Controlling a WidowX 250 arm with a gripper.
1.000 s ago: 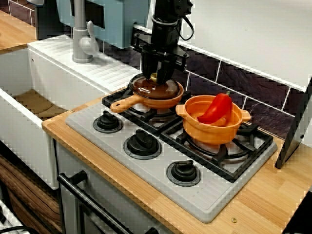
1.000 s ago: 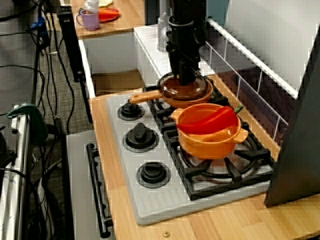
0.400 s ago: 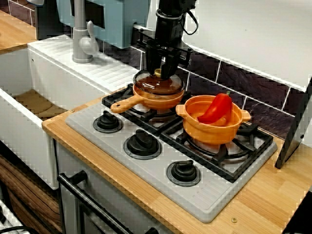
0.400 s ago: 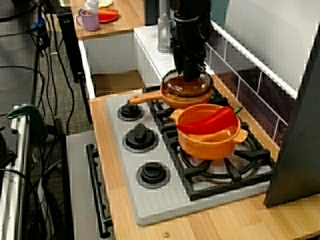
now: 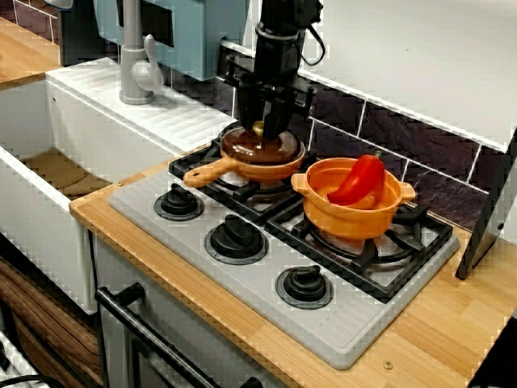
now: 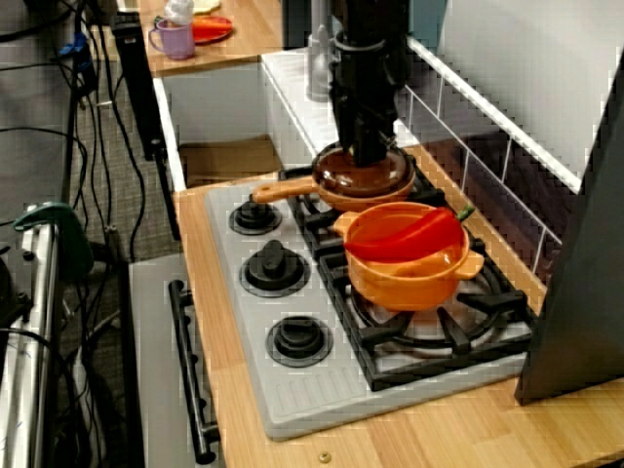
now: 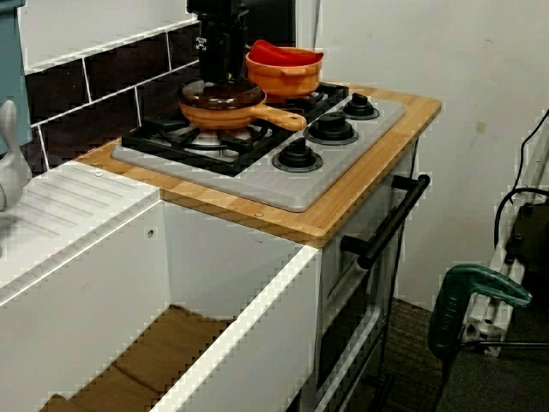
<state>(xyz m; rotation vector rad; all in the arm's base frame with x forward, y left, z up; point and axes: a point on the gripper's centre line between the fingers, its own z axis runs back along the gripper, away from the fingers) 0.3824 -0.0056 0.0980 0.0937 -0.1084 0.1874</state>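
Note:
In the front view, my black gripper [image 5: 260, 129] comes straight down at the back left burner and is shut on the small knob of a brown glass lid [image 5: 260, 148]. The lid rests on an orange frying pan [image 5: 212, 172] whose handle points to the front left. The view along the stove shows the gripper [image 6: 366, 156] over the same lid [image 6: 363, 176]. From the sink side, the gripper [image 7: 219, 79] stands upright on the lid [image 7: 221, 91]. Right beside the pan sits an orange pot [image 5: 355, 220] holding a red pepper [image 5: 358, 179].
Three black knobs [image 5: 236, 236] line the front of the grey stove top [image 5: 347, 331]. A white sink [image 5: 48, 210] with a grey tap [image 5: 136, 65] lies to the left. A dark panel [image 5: 489, 218] leans at the right. A tiled wall stands just behind the burners.
The lid sat on the pan a second ago, was lifted a little by the gripper, and is now back down on the pan.

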